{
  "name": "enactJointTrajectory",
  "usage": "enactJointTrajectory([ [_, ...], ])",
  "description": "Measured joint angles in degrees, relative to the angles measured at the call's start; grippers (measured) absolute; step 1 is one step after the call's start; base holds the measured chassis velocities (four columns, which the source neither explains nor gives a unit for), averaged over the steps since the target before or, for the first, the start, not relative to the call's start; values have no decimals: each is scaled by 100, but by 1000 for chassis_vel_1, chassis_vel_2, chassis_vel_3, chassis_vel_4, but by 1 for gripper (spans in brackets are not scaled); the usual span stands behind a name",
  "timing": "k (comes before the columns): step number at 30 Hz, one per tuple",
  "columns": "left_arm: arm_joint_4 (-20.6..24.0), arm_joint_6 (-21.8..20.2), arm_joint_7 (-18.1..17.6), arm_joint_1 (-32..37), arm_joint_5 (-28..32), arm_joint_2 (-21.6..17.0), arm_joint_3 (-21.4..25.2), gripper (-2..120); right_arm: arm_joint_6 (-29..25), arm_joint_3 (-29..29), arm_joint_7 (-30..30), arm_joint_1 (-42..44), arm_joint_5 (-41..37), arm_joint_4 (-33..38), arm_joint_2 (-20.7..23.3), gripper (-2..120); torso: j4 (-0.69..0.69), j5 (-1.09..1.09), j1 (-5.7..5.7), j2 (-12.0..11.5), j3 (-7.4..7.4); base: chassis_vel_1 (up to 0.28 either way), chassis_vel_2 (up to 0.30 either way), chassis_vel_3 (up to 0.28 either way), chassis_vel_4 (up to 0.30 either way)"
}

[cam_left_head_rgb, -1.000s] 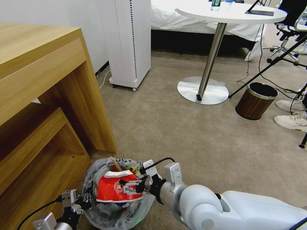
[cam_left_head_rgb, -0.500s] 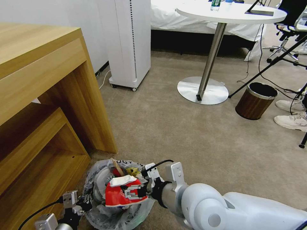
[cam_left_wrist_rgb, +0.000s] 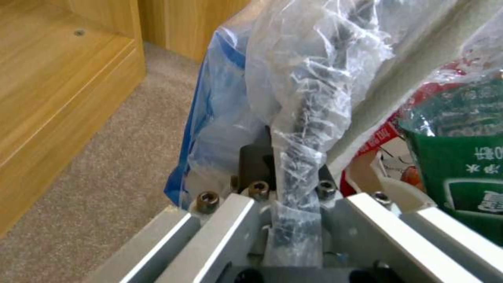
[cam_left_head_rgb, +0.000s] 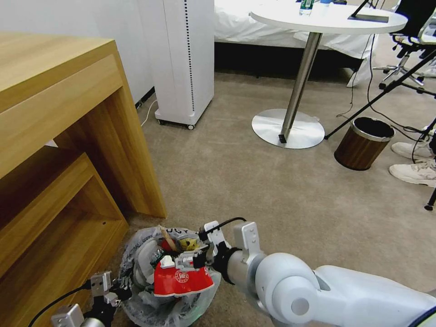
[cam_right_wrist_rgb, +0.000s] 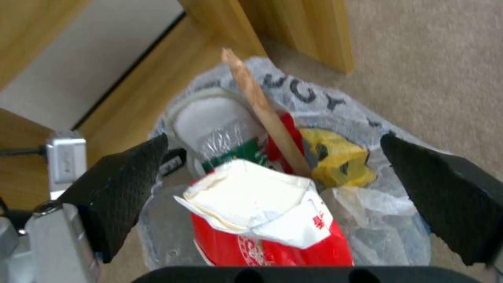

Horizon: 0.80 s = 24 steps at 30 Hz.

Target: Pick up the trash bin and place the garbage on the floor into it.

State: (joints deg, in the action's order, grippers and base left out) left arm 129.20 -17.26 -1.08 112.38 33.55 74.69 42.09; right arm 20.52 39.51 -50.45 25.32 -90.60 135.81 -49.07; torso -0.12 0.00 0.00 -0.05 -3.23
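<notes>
Wooden shelving stands at my far left, and just beside it on the carpet floor (cam_left_head_rgb: 281, 190) sits the trash bin (cam_left_head_rgb: 136, 313), full of garbage. My left hand (cam_left_head_rgb: 119, 286) is at the bin's left rim and is clamped on the rim and its plastic bag (cam_left_wrist_rgb: 301, 118), as the left wrist view shows. Inside I see a white slipper (cam_right_wrist_rgb: 210, 122), a wooden stick (cam_right_wrist_rgb: 265, 114), a green-labelled bottle (cam_left_wrist_rgb: 461, 165) and a yellow wrapper (cam_right_wrist_rgb: 338, 159). On top lies the crushed red-white paper cup (cam_left_head_rgb: 181, 281). My right hand (cam_right_wrist_rgb: 278, 196) hovers over it with its fingers (cam_right_wrist_rgb: 120, 184) wide apart, not touching the cup
</notes>
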Motion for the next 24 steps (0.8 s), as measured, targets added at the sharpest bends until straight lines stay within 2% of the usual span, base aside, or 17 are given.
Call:
enactJointTrajectory([
  [6,118,-186,-112,-19,254,-124,67,0,-116,-180,185,24,231,49,86,100,0,0,0,0,0,0,0,0,0],
  [15,233,-610,-494,-88,1099,-668,223,0,-182,-700,262,266,397,191,305,100,0,-1,0,0,0,0,0,0,0],
  [24,164,-1012,-1252,-160,2418,-1494,473,0,-341,-1337,301,525,666,259,544,100,0,-1,0,0,0,0,0,0,0],
])
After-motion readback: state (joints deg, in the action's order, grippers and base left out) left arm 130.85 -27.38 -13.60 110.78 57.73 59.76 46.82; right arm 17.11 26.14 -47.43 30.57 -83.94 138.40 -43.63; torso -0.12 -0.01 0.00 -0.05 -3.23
